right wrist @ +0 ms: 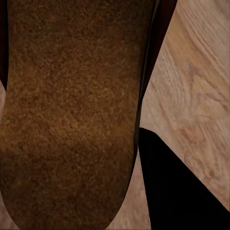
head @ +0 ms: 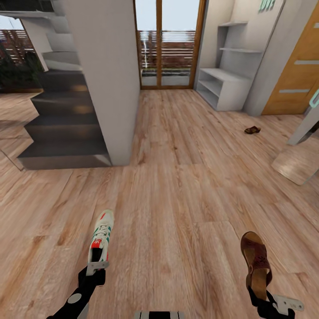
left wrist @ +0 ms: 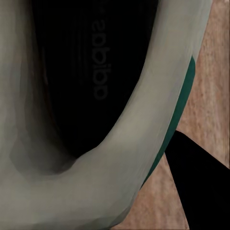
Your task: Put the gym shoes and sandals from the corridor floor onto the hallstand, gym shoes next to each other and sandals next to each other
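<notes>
My left gripper (head: 98, 267) is shut on the heel of a white gym shoe (head: 101, 237) with green stripes and a red-orange tongue, toe pointing away from me. In the left wrist view the gym shoe's dark opening (left wrist: 81, 81) is very close, beside one black finger (left wrist: 201, 187). My right gripper (head: 262, 293) is shut on the heel of a brown sandal (head: 255, 257); its tan footbed (right wrist: 72, 110) sits next to a black finger (right wrist: 177, 191). A second sandal (head: 252, 130) lies on the corridor floor (head: 177, 177) far ahead on the right. The pale-grey hallstand (head: 223, 86) stands against the far right wall.
A grey pillar (head: 108, 79) and dark stairs (head: 62, 124) rise ahead on the left. A glass door with a wooden frame (head: 168, 44) closes the corridor's far end. On the right are a wooden door (head: 297, 75) and a mirrored panel (head: 299, 164).
</notes>
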Controlling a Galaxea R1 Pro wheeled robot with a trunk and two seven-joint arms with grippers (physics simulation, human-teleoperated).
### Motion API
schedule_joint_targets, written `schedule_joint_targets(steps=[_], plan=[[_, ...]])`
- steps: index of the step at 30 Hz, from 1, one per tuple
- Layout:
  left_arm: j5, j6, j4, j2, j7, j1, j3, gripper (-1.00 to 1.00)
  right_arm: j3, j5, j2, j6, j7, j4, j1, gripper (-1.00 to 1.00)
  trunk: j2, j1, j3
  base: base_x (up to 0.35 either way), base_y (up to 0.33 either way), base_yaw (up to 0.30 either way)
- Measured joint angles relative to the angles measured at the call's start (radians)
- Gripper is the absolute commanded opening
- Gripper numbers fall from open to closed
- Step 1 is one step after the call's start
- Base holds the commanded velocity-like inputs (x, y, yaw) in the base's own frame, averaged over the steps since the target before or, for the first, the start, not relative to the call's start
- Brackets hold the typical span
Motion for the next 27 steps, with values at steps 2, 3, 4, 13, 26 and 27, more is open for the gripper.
schedule_joint_targets(steps=[2,3,4,13,26,27], plan=[[0.000,0.000,0.000,0.000,0.001,0.000,0.000,-1.00,0.000,0.000,0.000,0.000,0.000,0.000,0.000,-1.00,0.000,0.000,0.000,0.279,-0.174,0.000],[0.000,0.000,0.000,0.000,0.001,0.000,0.000,-1.00,0.000,0.000,0.000,-0.001,0.000,-0.001,0.000,-1.00,0.000,0.000,0.001,0.278,-0.174,0.000],[0.000,0.000,0.000,0.000,0.001,0.000,0.000,-1.00,0.000,0.000,0.001,-0.001,0.000,-0.001,0.000,-1.00,0.000,0.000,0.002,0.278,-0.174,0.000],[0.001,0.000,-0.001,0.000,0.001,0.000,0.000,-1.00,0.000,0.000,0.002,-0.001,0.000,0.000,0.000,-1.00,0.000,0.000,0.015,0.278,-0.174,0.000],[0.001,0.001,0.001,0.000,0.001,0.000,0.001,-1.00,0.001,0.000,0.002,-0.001,0.000,0.000,0.000,-1.00,0.000,0.000,0.036,0.290,-0.171,0.000],[0.001,0.001,0.001,0.000,0.001,0.000,0.001,-1.00,0.001,0.000,0.002,-0.001,0.000,0.001,0.000,-1.00,0.000,0.000,0.037,0.305,-0.165,0.000]])
